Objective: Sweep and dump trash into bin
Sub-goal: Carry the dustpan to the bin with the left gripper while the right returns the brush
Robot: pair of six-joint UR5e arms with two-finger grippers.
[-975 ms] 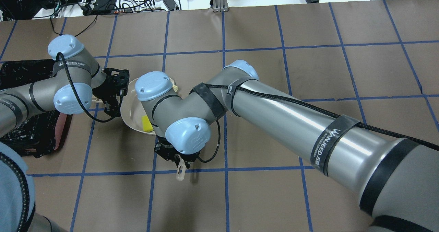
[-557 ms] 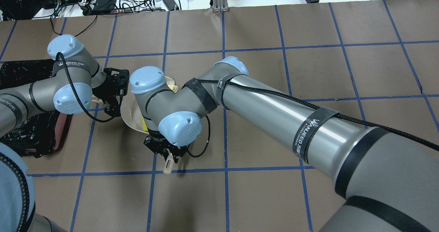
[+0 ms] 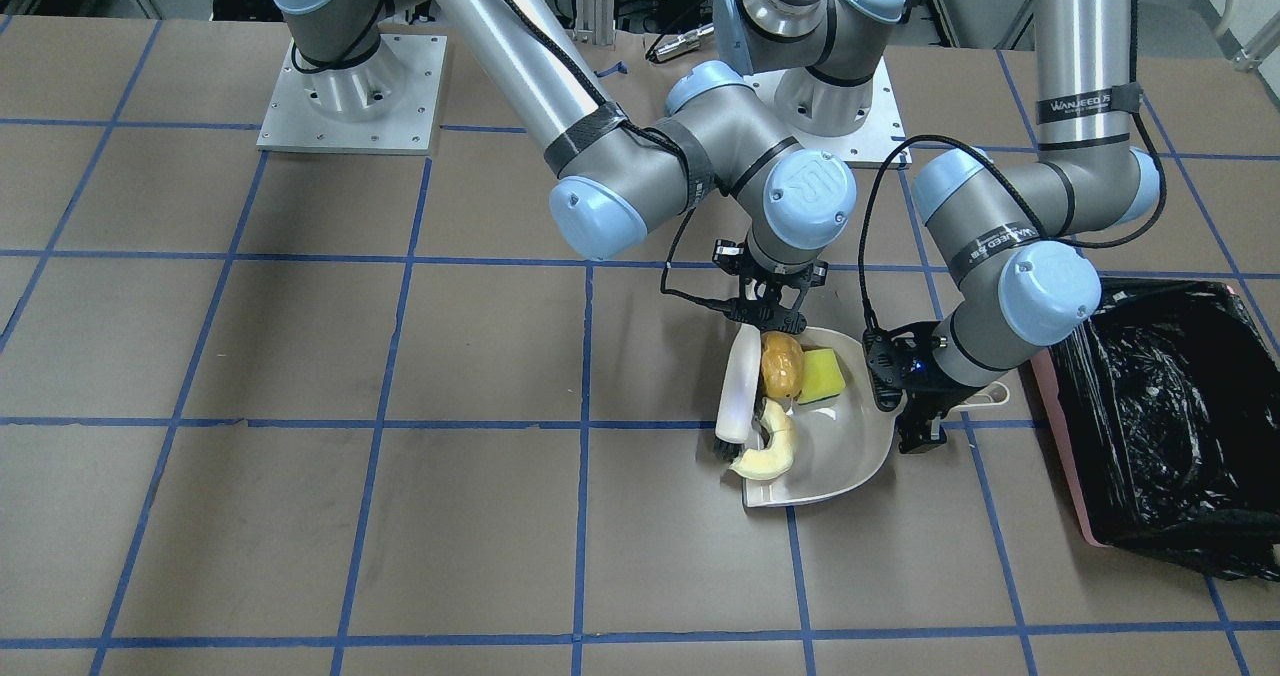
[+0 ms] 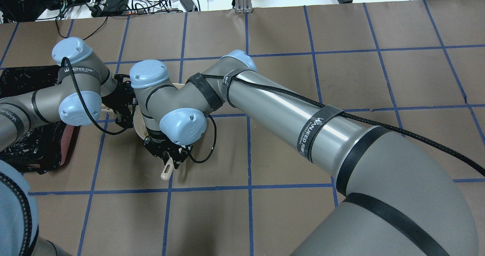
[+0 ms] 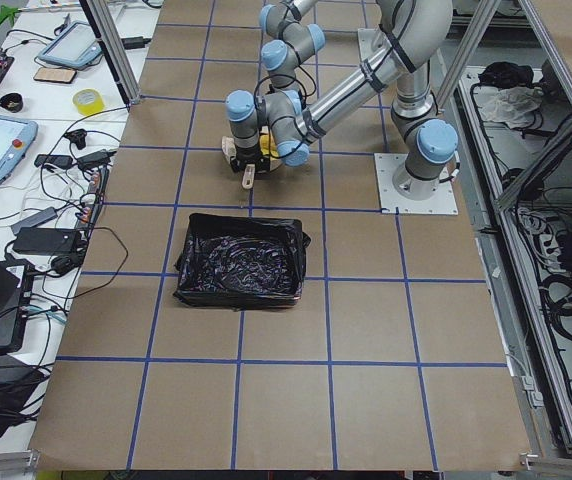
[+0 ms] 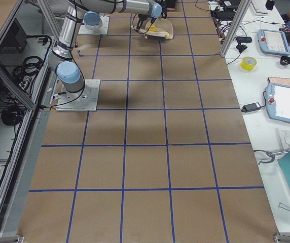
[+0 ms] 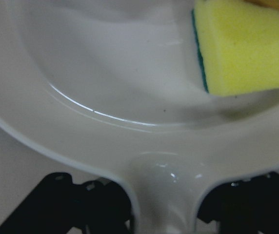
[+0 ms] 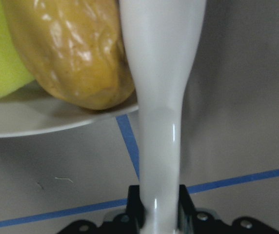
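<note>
The beige dustpan (image 3: 845, 446) lies on the table. The orange-brown lump (image 3: 782, 366) and the yellow-green wedge (image 3: 822, 376) are in it, and the pale crescent slice (image 3: 765, 451) lies at its open edge. My left gripper (image 3: 935, 411) is shut on the dustpan's handle (image 7: 164, 195). My right gripper (image 3: 768, 321) is shut on the white brush (image 3: 740, 391), which presses against the lump (image 8: 76, 53) and the crescent. The pink bin with a black bag (image 3: 1160, 416) stands just beyond the left gripper. In the overhead view the right arm hides the trash.
The bin (image 4: 22, 116) lies at the table's left edge in the overhead view, under my left arm. The brush handle (image 4: 166, 170) sticks out toward the robot. Cables and devices lie past the table's far edge. Blue tape lines mark the brown table cover.
My right arm has moved left and away from the robot with the brush, over the dustpan, and now hides the yellow wedge. The left arm and dustpan have stayed put.
</note>
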